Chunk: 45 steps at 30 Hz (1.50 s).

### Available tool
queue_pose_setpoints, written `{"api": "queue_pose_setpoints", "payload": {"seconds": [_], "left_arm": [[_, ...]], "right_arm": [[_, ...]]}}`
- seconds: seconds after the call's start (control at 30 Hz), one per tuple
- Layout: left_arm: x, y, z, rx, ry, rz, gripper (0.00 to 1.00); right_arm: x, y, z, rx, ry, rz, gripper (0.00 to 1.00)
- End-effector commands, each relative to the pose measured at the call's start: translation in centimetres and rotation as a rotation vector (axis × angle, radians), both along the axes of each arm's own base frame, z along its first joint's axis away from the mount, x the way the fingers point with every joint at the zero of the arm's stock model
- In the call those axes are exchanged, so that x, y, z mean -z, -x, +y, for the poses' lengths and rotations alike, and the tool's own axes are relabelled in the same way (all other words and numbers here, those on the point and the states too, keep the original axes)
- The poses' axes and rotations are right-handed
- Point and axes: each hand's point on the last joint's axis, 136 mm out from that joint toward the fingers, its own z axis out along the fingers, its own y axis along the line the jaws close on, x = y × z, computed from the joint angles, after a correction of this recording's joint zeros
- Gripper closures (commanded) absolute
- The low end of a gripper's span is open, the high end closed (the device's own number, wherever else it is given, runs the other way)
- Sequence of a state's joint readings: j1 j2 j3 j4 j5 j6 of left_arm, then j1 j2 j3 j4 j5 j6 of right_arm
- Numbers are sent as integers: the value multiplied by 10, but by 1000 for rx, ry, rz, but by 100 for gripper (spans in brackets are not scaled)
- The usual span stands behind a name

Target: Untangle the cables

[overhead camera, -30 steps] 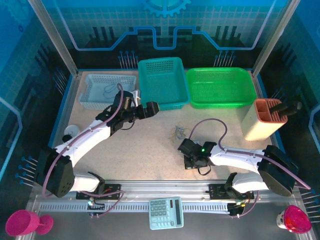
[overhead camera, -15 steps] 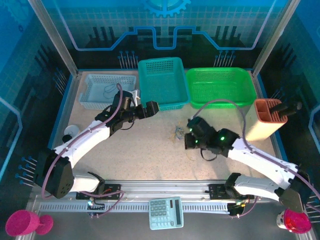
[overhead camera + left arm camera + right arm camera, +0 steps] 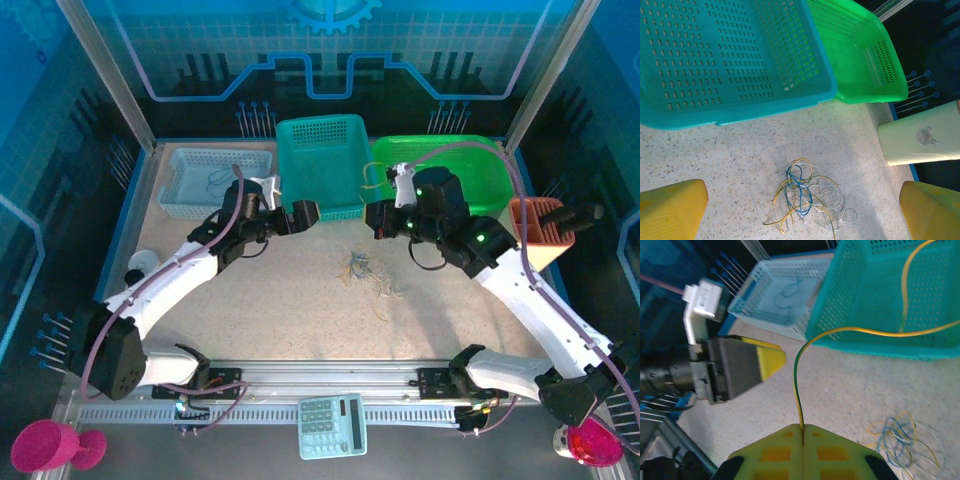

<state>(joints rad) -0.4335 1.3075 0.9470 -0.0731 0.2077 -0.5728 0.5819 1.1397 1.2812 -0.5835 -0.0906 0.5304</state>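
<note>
While your right gripper [image 3: 802, 434] pinches one yellow-green cable [image 3: 798, 371] that rises and arcs toward the teal basket [image 3: 865, 300], the other cables [image 3: 802, 197] lie tangled on the table [image 3: 715, 160] near your wide-open left gripper [image 3: 303, 214].

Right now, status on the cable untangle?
Left gripper open, empty, facing the tangled cables on the table. Right gripper shut on one yellow cable, held up; teal basket close behind it.

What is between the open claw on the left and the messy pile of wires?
Nothing I can see. The left gripper is open and faces the cables across bare table. The teal basket sits off to one side. The right gripper is up by that basket, pinching one yellow cable.
</note>
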Motion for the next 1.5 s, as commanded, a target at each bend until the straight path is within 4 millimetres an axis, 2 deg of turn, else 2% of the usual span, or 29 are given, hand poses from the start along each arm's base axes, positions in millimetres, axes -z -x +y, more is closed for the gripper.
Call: {"api": "queue_pose_setpoints", "payload": {"seconds": [0.0, 0.13, 0.33, 0.57, 0.73, 0.97, 1.03, 1.1, 1.13, 1.27, 1.37, 1.47], "left_arm": [[-38, 3, -4, 25, 26, -91, 1], [-41, 1, 3, -19, 23, -89, 1], [-29, -3, 18, -105, 14, -56, 1], [-15, -3, 38, -207, 0, 0, 1], [-18, -1, 42, -220, 13, -8, 1], [-21, -1, 43, -225, 23, -10, 1], [-22, -1, 43, -226, 26, -8, 1], [-22, -2, 42, -226, 27, -6, 1], [-21, -3, 43, -227, 27, -5, 1], [-21, -3, 42, -224, 26, -1, 1], [-21, -4, 41, -220, 23, -3, 1], [-19, -4, 40, -216, 18, 5, 1]], "right_arm": [[-30, -5, 8, -63, -79, -59, 100], [-40, -19, 14, -72, -142, -57, 100], [-24, -56, 31, -99, -185, -5, 100], [17, -103, 60, -161, -190, 115, 100], [44, -136, 74, -164, -183, 183, 100], [92, -177, 89, -125, -167, 282, 100], [106, -187, 91, -105, -150, 304, 83], [116, -197, 90, -89, -131, 324, 58], [116, -200, 89, -82, -123, 324, 51], [100, -202, 81, -75, -121, 291, 47], [86, -192, 73, -76, -109, 258, 47], [73, -173, 65, -80, -118, 221, 47]]}}
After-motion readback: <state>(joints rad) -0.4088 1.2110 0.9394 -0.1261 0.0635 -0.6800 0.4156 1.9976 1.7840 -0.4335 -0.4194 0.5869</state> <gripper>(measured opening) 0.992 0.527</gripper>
